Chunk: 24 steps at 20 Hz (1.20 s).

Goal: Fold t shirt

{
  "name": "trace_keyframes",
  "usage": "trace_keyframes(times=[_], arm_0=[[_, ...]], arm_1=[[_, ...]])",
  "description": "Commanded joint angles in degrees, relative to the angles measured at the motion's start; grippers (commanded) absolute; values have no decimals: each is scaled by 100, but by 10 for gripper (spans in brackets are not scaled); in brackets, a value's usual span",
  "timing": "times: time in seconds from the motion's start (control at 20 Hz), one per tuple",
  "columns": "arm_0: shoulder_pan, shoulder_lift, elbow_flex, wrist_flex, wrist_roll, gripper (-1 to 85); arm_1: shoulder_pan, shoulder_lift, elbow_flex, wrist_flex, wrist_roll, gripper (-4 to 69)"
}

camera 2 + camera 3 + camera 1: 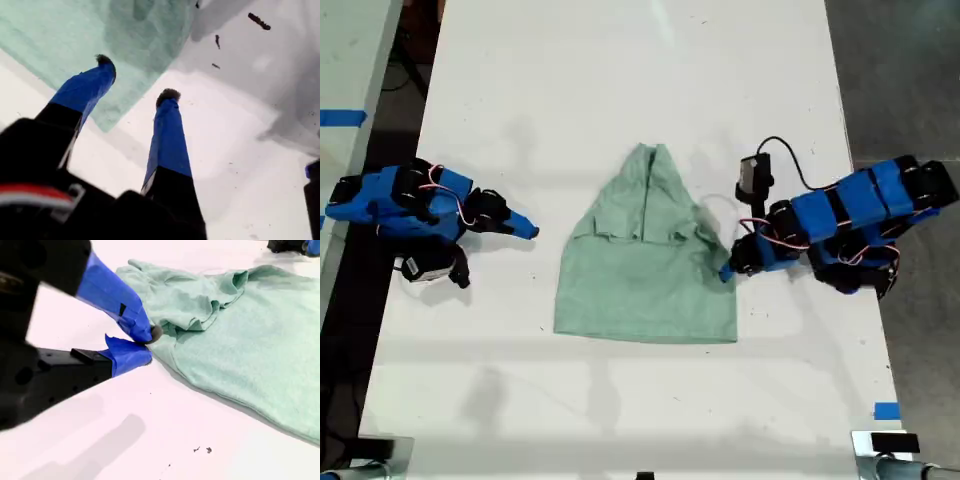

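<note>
My second gripper [149, 342] is off to the side of the t shirt [645, 270]. Its jaws are pressed together off the cloth's side edge, just where a tucked-in flap bunches up, and it looks like a hover beside that edge rather than a pinch. The t shirt lies flat on the white table [620, 80] between the two arms. Its long axis runs from the narrow top down to the wide straight hem, which is the end nearer the exterior view's bottom. Both upper sides already look turned in toward the middle, so the outline tapers toward the top. The arms sit across that axis, one on each side, so a pull from a side edge goes across the shirt's width, not along its length. My first gripper [136, 77] is on the shirt's opposite side, with its jaws spread and nothing between them. In the exterior view it sits right at the cloth's edge. Its own camera shows one fingertip lined up over the fabric, but I can't tell contact from that angle. My read is that the first gripper is the working one — it will carry its edge over toward the shirt's centre line. The main risk is the thin cloth slipping out of the pinch or dragging the whole shirt sideways, since the far side isn't held.
</note>
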Motion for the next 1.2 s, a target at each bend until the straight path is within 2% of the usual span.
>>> trace_keyframes(times=[0.0, 0.25, 0.35, 0.5, 0.7, 0.9, 1.0, 1.15], arm_0=[[26, 44, -88, -9, -26, 17], [9, 44, -79, -9, -53, 9], [9, 44, -79, -9, -62, 8], [9, 44, -79, -9, -62, 7], [9, 44, -79, -18, -62, 6], [9, 44, -79, -18, -62, 7], [9, 44, -79, -18, -62, 7], [9, 44, -79, -18, -62, 7]], arm_1=[[-44, 369, 1266, -1547, 229, 196], [-97, -211, 1644, -2566, 272, 193], [-141, -615, 1477, -2654, 299, 157], [-149, -1125, 923, -2074, 378, 23], [-62, -1521, -123, -861, 264, 22], [141, -1600, -1934, 861, -220, 21], [264, -1705, -2733, 1239, -562, 20], [369, -2065, -3674, 1301, -993, 20]])
